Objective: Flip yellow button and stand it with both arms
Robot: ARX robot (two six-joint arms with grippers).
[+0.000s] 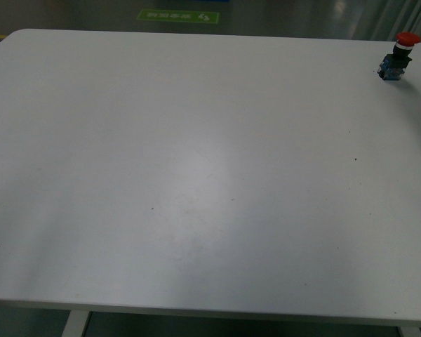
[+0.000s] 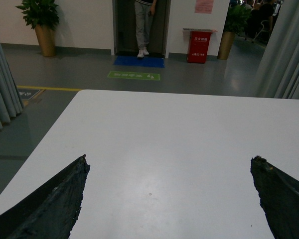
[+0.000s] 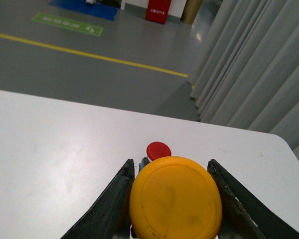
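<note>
The yellow button (image 3: 175,199) sat between the 2 fingers (image 3: 112,204) of the right claw (image 3: 170,164), its round cap turned toward the wrist camera and filling the gap, with both fingers pressed against the cap's edge. Its body below the cap was hidden. The front view did not show this button at all, nor either arm.

Just beyond it on the white tabletop (image 3: 50,149) stood a red button (image 3: 158,150). In the front view that red button (image 1: 396,56) stood at the far right corner of the tabletop (image 1: 196,175), cap up, on a dark blue-black body.

The left claw (image 2: 169,159) was spread wide above the tabletop (image 2: 179,139), its 2 dark fingers (image 2: 55,204) well apart with nothing between them.

Past the far edge lay grey floor with a green mark (image 2: 133,75) and a yellow line (image 3: 89,54). A red bin (image 2: 198,46) stood against the far wall, a potted plant (image 2: 42,22) to the left, and grey curtains (image 3: 259,69) hung on the right.
</note>
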